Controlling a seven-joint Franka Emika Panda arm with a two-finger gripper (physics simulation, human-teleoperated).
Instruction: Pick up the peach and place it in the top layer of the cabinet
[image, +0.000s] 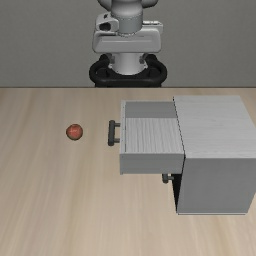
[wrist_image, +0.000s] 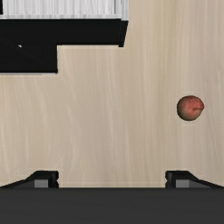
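— Which step, judging by the pincer (wrist_image: 112, 179)?

— Approach, most likely. Spread wide, gripping nothing, hovering over bare bench (wrist_image: 96, 122).

— And finding the peach (image: 74, 131) where?

— Resting on the bench, toward the exterior view's left, well apart from the cabinet (image: 215, 150) and clear of the top drawer (image: 150, 135). From the wrist, off to one side of the fingertips (wrist_image: 182, 178), not between them.

— Calling for what next?

— Probably shifting sideways to centre over the peach, then dropping straight down and closing round its middle. Round, so likely to roll; better to close evenly from both sides.

— Room to move?

— Plenty around the peach: open bench on every side, nothing crowding. Tighter later at the top drawer, seen already pulled out, with its handle (image: 113, 132) jutting toward the peach. Worth lifting high enough to clear the handle and the drawer's front wall before lowering inside.

— Anything else to mind?

— Keeping off the cabinet's upper edge beside the drawer, and letting go low over the drawer floor, to avoid a bounce out.
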